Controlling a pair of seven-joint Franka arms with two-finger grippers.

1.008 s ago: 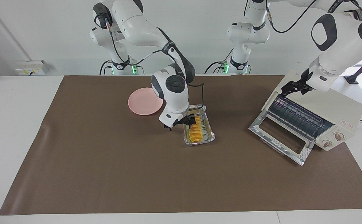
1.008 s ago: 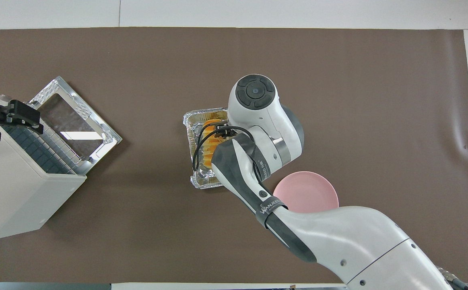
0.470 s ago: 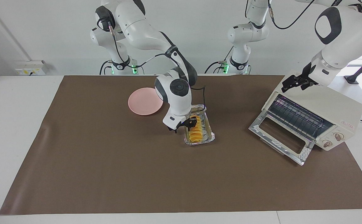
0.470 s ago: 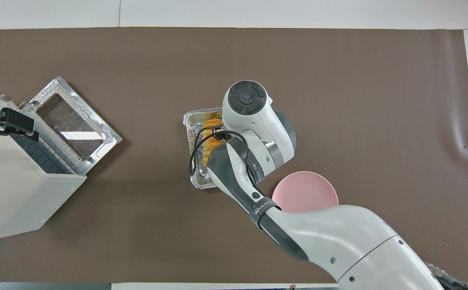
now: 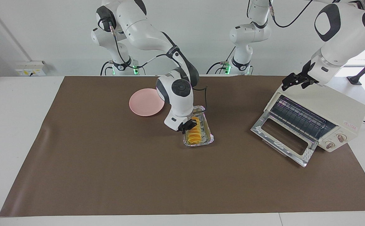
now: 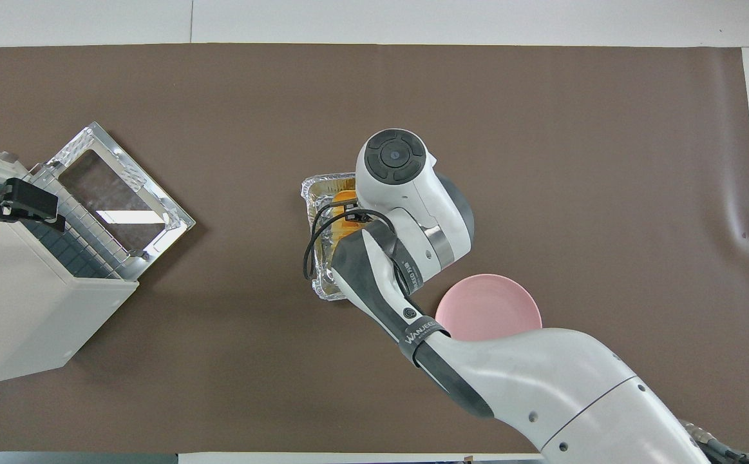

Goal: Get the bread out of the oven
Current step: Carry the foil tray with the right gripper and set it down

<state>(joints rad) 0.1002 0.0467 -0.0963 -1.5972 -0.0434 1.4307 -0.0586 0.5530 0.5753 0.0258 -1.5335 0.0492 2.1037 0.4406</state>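
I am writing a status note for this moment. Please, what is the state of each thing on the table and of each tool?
Oven: door down, open; rack empty.
Bread: lying in the tray, out of the oven.
Tray: on the mat, mid-table, holding the bread.
Plate: empty, nearer to the robots than the tray.
Right tool: shut on the tray's rim.
Left tool: open, over the oven top, holding nothing.
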